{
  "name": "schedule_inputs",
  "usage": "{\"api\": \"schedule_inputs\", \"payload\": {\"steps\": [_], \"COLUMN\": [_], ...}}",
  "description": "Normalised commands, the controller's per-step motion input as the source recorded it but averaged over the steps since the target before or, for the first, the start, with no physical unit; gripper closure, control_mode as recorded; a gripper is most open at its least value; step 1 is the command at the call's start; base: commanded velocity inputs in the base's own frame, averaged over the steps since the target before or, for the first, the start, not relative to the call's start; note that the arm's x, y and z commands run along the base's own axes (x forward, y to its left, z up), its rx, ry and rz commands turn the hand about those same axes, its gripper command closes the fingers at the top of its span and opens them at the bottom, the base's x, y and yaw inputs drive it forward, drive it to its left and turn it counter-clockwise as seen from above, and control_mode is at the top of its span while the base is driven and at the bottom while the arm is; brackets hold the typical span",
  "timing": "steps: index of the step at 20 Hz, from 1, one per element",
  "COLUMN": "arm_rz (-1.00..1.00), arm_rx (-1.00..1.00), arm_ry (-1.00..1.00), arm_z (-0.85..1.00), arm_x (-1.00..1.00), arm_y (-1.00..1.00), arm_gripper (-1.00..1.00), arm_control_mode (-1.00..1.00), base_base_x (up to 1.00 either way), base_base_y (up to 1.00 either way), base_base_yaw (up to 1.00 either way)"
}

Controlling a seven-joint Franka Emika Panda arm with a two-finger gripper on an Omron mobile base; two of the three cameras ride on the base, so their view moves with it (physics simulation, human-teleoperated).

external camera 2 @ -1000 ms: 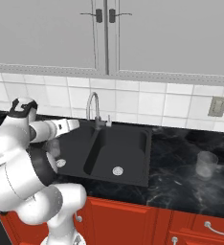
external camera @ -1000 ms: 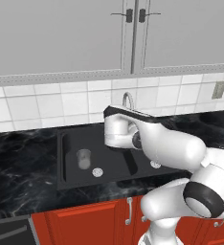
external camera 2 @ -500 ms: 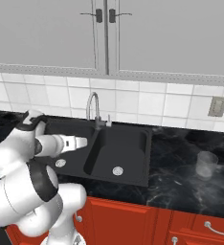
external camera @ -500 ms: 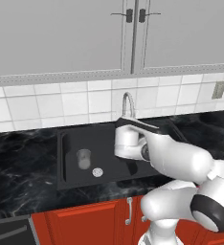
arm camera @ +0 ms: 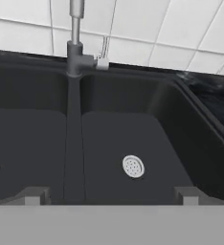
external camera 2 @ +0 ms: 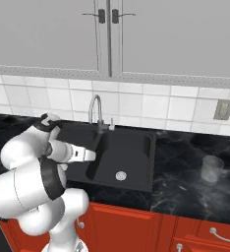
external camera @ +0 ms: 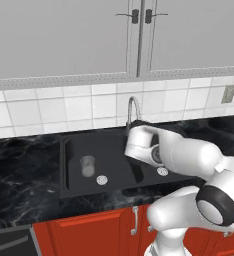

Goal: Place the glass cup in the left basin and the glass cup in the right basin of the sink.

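One cup (external camera: 87, 165) stands in the left basin (external camera: 74, 150); the other (external camera 2: 212, 169), right of frame, waits on the counter (external camera 2: 186, 189). My gripper (arm camera: 111, 194), wide and empty, hangs over the right basin (arm camera: 147, 143). Swinging toward that cup, I risk clipping the tap (external camera 2: 95, 110).

place: rendered home kitchen
sink (external camera: 69, 150): black double-bowl, sat directly under the gripper (arm camera: 111, 195), drain (arm camera: 133, 166) just ahead of it
tap (external camera 2: 94, 109): curved chrome, stood beyond the gripper at the sink's back edge
counter (external camera 2: 186, 172): black marbled, ran to both sides
wall (external camera: 49, 107): white tiles, outlet (external camera 2: 221, 109) off to the gripper's right
cabinets: grey uppers (external camera: 64, 40) above, red lowers (external camera 2: 136, 226) below
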Motion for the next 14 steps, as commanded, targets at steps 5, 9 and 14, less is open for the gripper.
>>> {"api": "schedule_inputs", "payload": {"steps": [5, 9, 14], "arm_rz": [-0.08, 0.0, 0.0], "arm_rx": [0.0, -0.07, -0.15], "arm_ry": [0.16, 0.01, 0.0], "arm_z": [0.36, 0.61, 0.54], "arm_x": [0.0, -0.02, 0.0], "arm_y": [-0.2, -0.33, -0.57], "arm_gripper": [-1.0, -1.0, -1.0], "arm_control_mode": [-1.0, -1.0, -1.0], "base_base_x": [0.0, 0.0, 0.0], "base_base_y": [0.0, 0.0, 0.0], "base_base_yaw": [0.0, 0.0, 0.0]}}
